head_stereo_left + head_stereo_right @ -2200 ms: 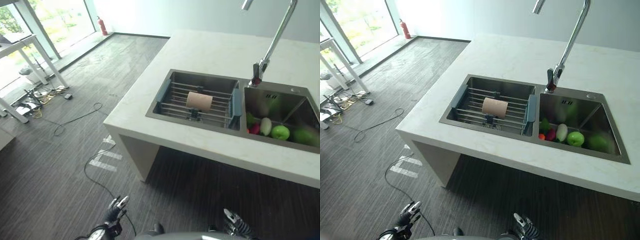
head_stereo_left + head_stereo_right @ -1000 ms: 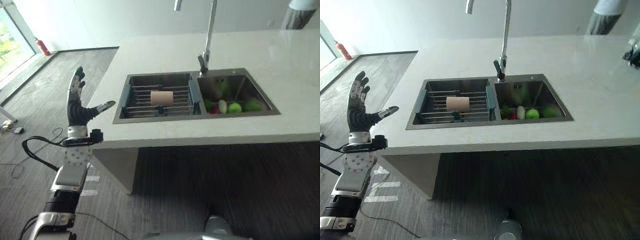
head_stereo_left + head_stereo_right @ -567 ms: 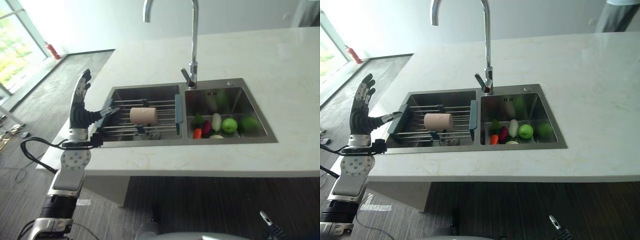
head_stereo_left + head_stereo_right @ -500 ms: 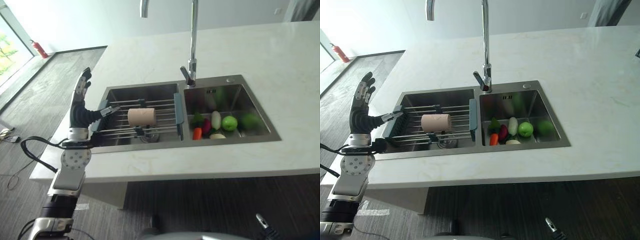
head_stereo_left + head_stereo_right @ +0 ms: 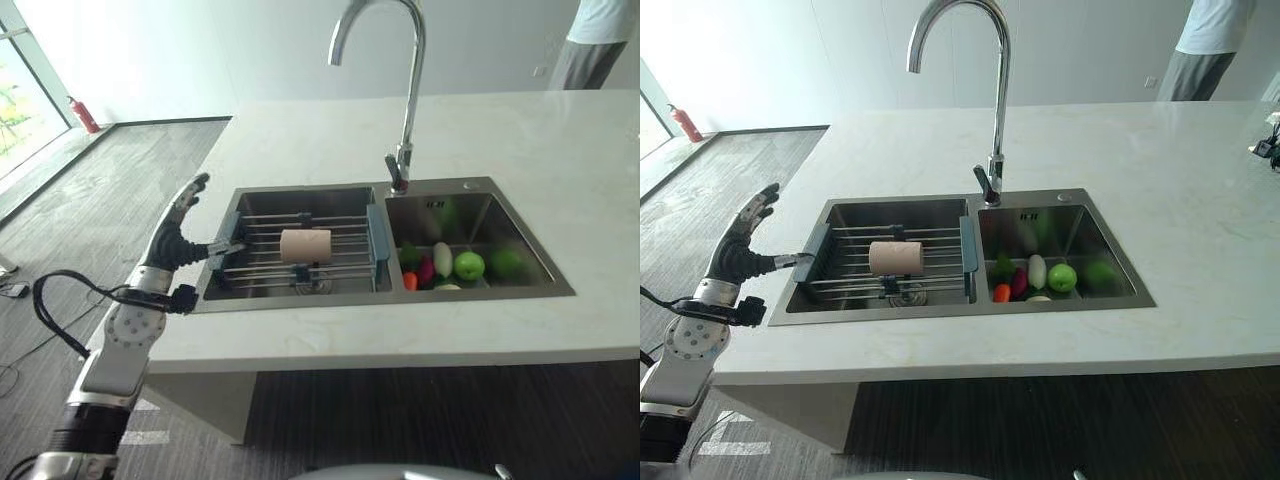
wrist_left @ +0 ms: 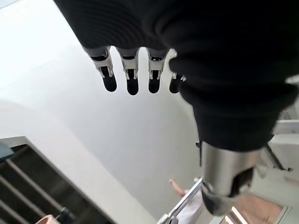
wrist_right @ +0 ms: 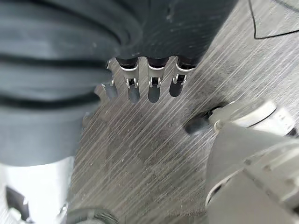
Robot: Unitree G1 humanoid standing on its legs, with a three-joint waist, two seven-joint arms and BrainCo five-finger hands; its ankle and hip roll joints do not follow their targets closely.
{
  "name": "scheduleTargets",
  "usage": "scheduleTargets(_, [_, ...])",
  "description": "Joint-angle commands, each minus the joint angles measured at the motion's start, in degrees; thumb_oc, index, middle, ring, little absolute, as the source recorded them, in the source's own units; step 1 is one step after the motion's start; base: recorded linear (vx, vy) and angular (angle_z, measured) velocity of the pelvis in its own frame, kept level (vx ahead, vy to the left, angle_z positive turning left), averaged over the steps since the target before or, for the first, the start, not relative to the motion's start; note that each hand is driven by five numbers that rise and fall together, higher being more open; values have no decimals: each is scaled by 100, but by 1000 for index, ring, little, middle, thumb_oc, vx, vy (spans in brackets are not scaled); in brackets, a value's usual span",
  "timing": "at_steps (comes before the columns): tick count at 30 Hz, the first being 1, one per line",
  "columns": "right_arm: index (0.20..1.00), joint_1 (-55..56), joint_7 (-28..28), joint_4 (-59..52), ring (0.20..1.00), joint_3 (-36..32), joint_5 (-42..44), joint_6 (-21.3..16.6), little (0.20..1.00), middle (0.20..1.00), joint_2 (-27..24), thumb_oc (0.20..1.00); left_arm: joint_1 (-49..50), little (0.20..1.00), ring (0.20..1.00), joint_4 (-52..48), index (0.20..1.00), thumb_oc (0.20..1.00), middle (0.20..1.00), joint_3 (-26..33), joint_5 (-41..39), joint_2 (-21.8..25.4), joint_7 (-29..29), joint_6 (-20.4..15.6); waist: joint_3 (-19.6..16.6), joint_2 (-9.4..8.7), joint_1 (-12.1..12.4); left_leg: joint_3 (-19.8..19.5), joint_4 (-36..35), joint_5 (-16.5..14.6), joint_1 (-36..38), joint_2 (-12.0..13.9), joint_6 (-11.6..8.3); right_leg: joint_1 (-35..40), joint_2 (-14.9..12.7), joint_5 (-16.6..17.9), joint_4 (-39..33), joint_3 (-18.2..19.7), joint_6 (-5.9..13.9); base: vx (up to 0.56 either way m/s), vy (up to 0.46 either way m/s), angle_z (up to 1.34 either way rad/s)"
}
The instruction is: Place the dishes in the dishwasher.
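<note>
A beige cup (image 5: 305,245) lies on its side on a wire rack (image 5: 255,268) that spans the left basin of a steel double sink (image 5: 300,197). My left hand (image 5: 178,240) is raised at the counter's left edge, open, fingers straight and leaning toward the sink. Its thumb points at the rack's blue-grey left end, and the cup is well to its right. In the left wrist view its fingers (image 6: 132,81) are straight and hold nothing. My right hand (image 7: 154,88) hangs over the grey floor with its fingers straight, holding nothing.
The right basin holds a green apple (image 5: 468,265) and other fruit and vegetables. A tall curved faucet (image 5: 408,90) rises behind the divider between the basins. The white stone counter (image 5: 300,140) stretches back and right. A person (image 5: 595,40) stands at the far right.
The camera has shifted, so the sink sits differently in view. My left hand has tipped from upright to leaning forward toward the rack's left end. The cup has not moved.
</note>
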Motion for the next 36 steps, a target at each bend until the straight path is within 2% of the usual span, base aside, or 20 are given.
scheduleTargets(1, [1000,-357,99,36,1000,25,-184,-2,1000,1000,-249,1000,-742,1000,1000,343,1000,1000,1000,53,-11,384,-431,354,191,285,53,304,56,-396,206,177,-85,-264,-192,224,36,-282,452,67,41,-1])
scheduleTargets(4, [1000,-358,145,157,1000,38,-228,62,1000,1000,-358,1000,-960,1000,1000,678,1000,1000,1000,15,-356,778,-619,402,190,334,31,297,56,-401,217,155,-76,-265,-192,240,31,-248,472,95,36,-2])
scheduleTargets(9, [1000,-311,222,297,1000,33,-380,95,1000,1000,-487,1000,-1317,1000,1000,946,1000,1000,1000,-75,-362,1071,-797,596,227,388,-61,289,56,-403,177,144,-84,-350,-236,276,29,-186,516,104,30,-1])
scheduleTargets(11, [1000,-424,259,116,1000,72,-293,153,1000,1000,-639,1000,-1657,1000,1000,1061,1000,1000,1000,-216,-398,1132,-669,670,380,450,-133,245,56,-314,-27,153,-104,-614,-305,317,105,-135,505,-173,149,-3])
scheduleTargets(14, [1000,-803,408,54,1000,56,-173,176,1000,1000,-978,1000,-2154,1000,1000,1339,1000,1000,1000,-462,-449,1129,-387,530,682,578,-210,186,64,-182,-424,60,-96,-1093,-349,385,237,86,475,-261,176,-1])
scheduleTargets(17, [1000,-875,536,129,1000,20,-200,122,1000,1000,-1121,1000,-2390,1000,1000,1464,1000,1000,1000,-582,-591,1217,-410,517,804,636,-263,194,58,-165,-480,29,-95,-1158,-361,419,207,175,501,-49,64,-11])
scheduleTargets(20, [1000,-823,630,157,1000,-4,-251,61,1000,1000,-1163,1000,-2521,1000,1000,1556,1000,1000,1000,-699,-608,1283,-477,469,854,644,-315,226,56,-172,-471,28,-103,-1155,-383,449,177,182,540,11,14,-8])
scheduleTargets(24, [1000,-809,706,28,1000,37,-269,79,1000,1000,-1233,1000,-2820,1000,1000,1632,1000,1000,1000,-974,-545,1317,-541,592,954,628,-420,308,56,-167,-485,41,-119,-1217,-402,480,186,195,564,-13,3,0])
scheduleTargets(28, [1000,-913,733,-63,1000,123,-190,108,1000,1000,-1256,1000,-3295,1000,1000,1816,1000,1000,1000,-1345,-524,1356,-427,616,1084,580,-479,375,56,-136,-581,63,-136,-1345,-409,530,192,203,575,-91,-20,-3])
scheduleTargets(36, [1000,-1007,699,-117,1000,247,-180,134,1000,1000,-1246,1000,-3744,1000,1000,2116,1000,1000,1000,-1580,-532,1326,-230,554,1223,553,-531,415,74,-83,-725,92,-173,-1492,-418,578,200,232,564,-20,-4,0])
